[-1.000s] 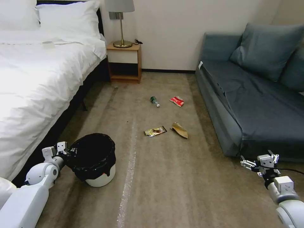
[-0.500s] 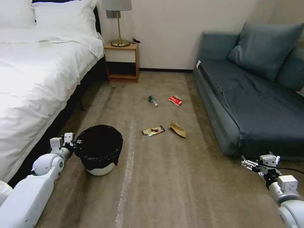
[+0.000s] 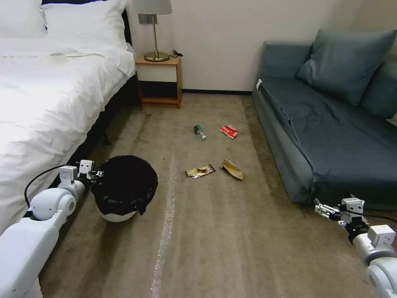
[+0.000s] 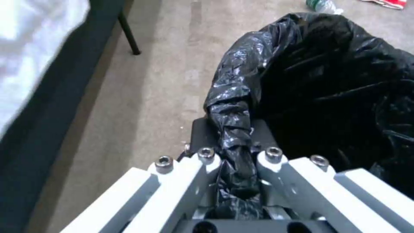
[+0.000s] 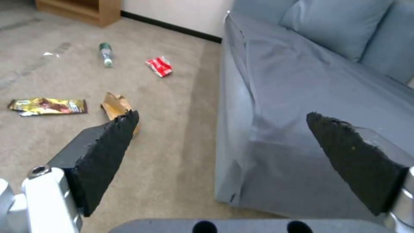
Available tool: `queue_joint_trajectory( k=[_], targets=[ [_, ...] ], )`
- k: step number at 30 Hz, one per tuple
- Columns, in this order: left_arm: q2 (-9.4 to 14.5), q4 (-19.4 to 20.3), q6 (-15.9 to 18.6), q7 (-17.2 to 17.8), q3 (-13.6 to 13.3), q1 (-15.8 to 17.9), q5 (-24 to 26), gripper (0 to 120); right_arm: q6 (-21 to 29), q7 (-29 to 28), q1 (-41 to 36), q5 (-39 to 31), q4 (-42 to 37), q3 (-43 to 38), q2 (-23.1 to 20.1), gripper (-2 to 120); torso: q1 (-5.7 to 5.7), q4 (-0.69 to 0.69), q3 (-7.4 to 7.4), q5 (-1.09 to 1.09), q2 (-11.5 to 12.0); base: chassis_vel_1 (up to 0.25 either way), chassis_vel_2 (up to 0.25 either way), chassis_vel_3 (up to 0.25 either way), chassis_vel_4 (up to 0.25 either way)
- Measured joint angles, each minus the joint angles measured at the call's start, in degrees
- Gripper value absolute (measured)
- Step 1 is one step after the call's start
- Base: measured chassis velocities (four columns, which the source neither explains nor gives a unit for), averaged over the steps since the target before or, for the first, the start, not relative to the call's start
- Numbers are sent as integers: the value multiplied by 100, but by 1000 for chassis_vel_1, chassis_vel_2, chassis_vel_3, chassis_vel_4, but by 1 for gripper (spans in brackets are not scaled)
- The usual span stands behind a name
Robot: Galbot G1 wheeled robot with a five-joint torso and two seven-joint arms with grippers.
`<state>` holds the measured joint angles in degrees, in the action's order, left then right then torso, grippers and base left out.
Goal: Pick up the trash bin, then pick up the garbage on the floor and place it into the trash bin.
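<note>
The left claw (image 4: 235,142) pinches the round trash bin (image 3: 124,188) by its crinkled black bag rim; the right claw (image 5: 224,129) gapes wide, holding nothing.

Trash bin (image 4: 328,81) cut off, right edge.

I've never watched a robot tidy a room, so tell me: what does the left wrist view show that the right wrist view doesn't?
Left wrist alone: the left end effector shut on the crinkled black-bagged rim of the round white trash bin, beside the bed's dark frame. Right wrist alone: the open right end effector, the grey-blue sofa, a gold-brown wrapper, brown crumpled paper. Both: the small green-labelled bottle and red-and-white packet.
</note>
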<state>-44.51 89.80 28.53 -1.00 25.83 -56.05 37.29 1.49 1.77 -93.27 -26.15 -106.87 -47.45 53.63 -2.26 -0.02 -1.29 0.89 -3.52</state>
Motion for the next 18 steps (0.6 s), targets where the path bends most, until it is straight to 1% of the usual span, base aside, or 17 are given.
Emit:
queue_joint_trajectory(
  k=[1,4,5,6,7,8,10,11,13,18],
  targets=[
    [0,0,0,0,0,0,0,4,0,0,0,0,0,0,0,100,0,0,0,0,0,0,0,0,0],
    [282,135,31,-99,211,-152,-65,4,1,0,78,4,-1,70,-16,100,0,1,0,0,0,0,0,0,0],
    [282,135,31,-99,211,-152,-65,4,1,0,78,4,-1,70,-16,100,0,1,0,0,0,0,0,0,0],
    [380,167,31,-114,275,-201,-74,4,12,0,106,-2,-2,84,-20,100,0,2,0,-1,0,0,0,0,0],
    [380,167,31,-114,275,-201,-74,4,12,0,106,-2,-2,84,-20,100,0,2,0,-1,0,0,0,0,0],
    [485,214,29,-128,342,-262,-71,4,21,0,132,-12,-2,99,-21,100,0,2,0,-2,0,0,0,0,0],
    [613,279,27,-148,437,-345,-50,4,24,2,159,-20,-2,120,-17,100,0,2,0,-1,0,0,0,0,0],
    [613,279,27,-148,437,-345,-50,4,24,2,159,-20,-2,120,-17,100,0,2,0,-1,0,0,0,0,0],
    [724,361,19,-153,534,-420,1,4,17,32,176,-21,0,161,0,100,0,1,0,-2,0,0,0,0,0],
    [788,447,13,-152,607,-500,55,4,5,75,214,-19,21,223,19,100,0,0,0,-1,0,0,0,0,0]
  ],
)
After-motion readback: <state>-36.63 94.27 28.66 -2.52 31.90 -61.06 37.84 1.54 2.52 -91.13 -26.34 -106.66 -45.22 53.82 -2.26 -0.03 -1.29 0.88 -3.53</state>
